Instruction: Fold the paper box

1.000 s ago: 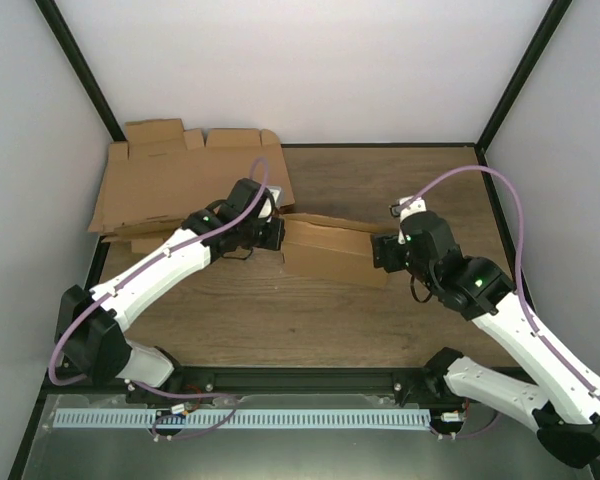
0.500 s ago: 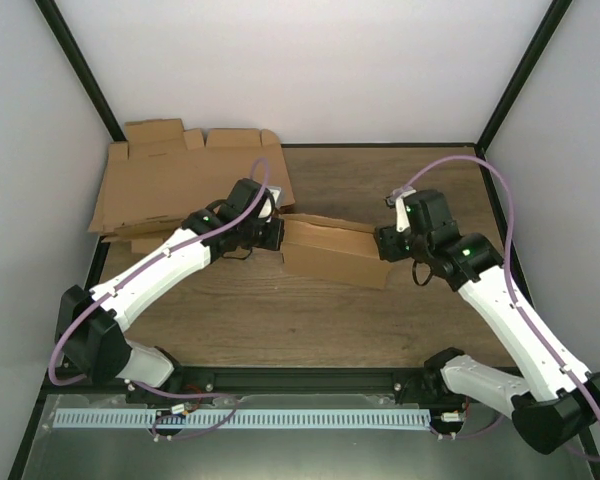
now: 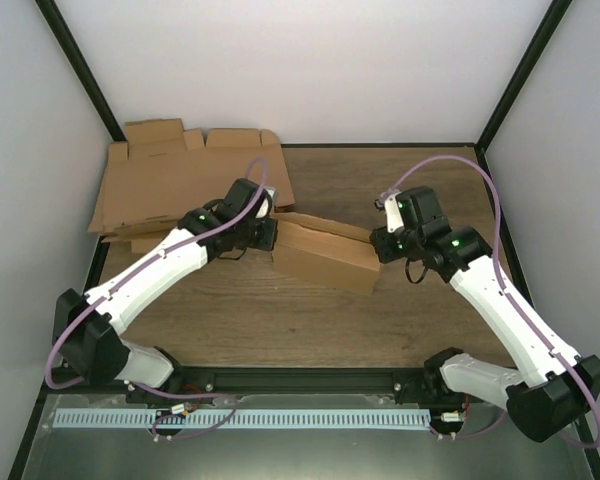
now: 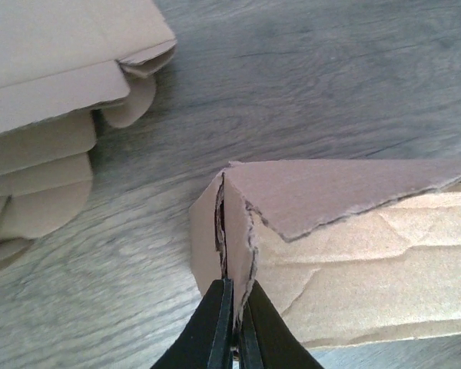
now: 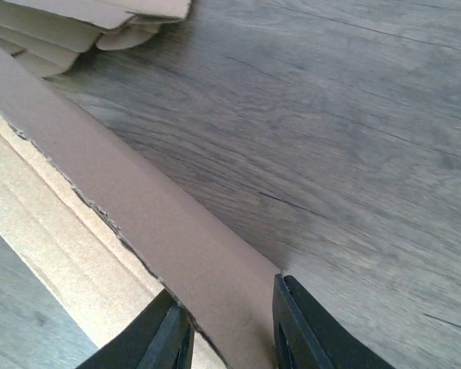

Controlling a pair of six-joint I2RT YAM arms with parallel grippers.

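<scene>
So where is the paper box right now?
In the top view the paper box lies centre-frame, between the left gripper pinching its left end and the right gripper at its right end, right of the cardboard pile.

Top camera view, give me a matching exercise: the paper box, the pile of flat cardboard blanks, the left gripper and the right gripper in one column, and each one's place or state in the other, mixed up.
Column one
1. paper box
2. pile of blanks
3. left gripper
4. right gripper

Column two
A. far left corner of the table
B. fingers either side of the box's right end
C. mid-table, between the two grippers
D. pinched shut on the box's left end

Pairs: 1-C, 2-A, 3-D, 4-B
</scene>
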